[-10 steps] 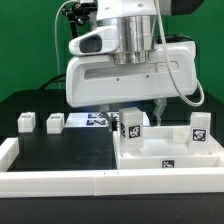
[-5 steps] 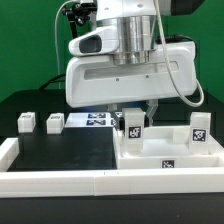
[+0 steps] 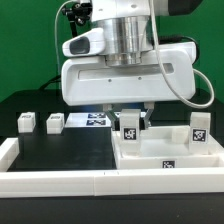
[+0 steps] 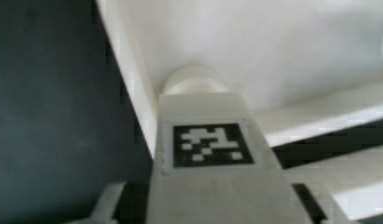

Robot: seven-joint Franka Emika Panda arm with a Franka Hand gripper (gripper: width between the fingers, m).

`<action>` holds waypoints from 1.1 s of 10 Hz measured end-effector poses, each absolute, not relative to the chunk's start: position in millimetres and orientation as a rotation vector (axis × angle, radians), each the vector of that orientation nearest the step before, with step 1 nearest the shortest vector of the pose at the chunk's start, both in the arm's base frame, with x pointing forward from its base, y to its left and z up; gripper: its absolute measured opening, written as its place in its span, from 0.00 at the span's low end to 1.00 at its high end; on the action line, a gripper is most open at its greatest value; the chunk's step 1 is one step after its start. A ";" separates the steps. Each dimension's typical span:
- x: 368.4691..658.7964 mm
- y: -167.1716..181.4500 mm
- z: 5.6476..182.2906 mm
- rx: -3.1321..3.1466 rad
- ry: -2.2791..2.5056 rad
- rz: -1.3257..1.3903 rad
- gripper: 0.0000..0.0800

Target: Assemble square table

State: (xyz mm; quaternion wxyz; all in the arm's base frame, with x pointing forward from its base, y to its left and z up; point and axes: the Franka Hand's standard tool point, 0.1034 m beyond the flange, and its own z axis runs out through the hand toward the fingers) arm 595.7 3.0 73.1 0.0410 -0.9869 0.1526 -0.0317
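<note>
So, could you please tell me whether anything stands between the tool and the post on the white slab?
Nothing visible does. The post sits upright on the slab, between the fingers of the tool, which close on its sides. A second post stands apart, toward the exterior view's right.

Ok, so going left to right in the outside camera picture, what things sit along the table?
first small post → second small post → marker board → third post, with a tag → fourth post, with a tag
</note>
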 end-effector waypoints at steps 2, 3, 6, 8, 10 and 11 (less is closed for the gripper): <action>596.2 2.2 73.3 -2.961 0.759 -0.090 0.36; 596.2 1.5 73.2 -2.926 0.881 -0.085 0.36; 595.7 -1.1 72.1 -2.764 1.293 -0.065 0.36; 595.3 1.7 72.1 -2.600 1.585 -0.046 0.36; 594.3 9.1 72.1 -2.438 1.821 -0.013 0.36; 594.1 10.9 72.0 -2.394 1.880 -0.005 0.36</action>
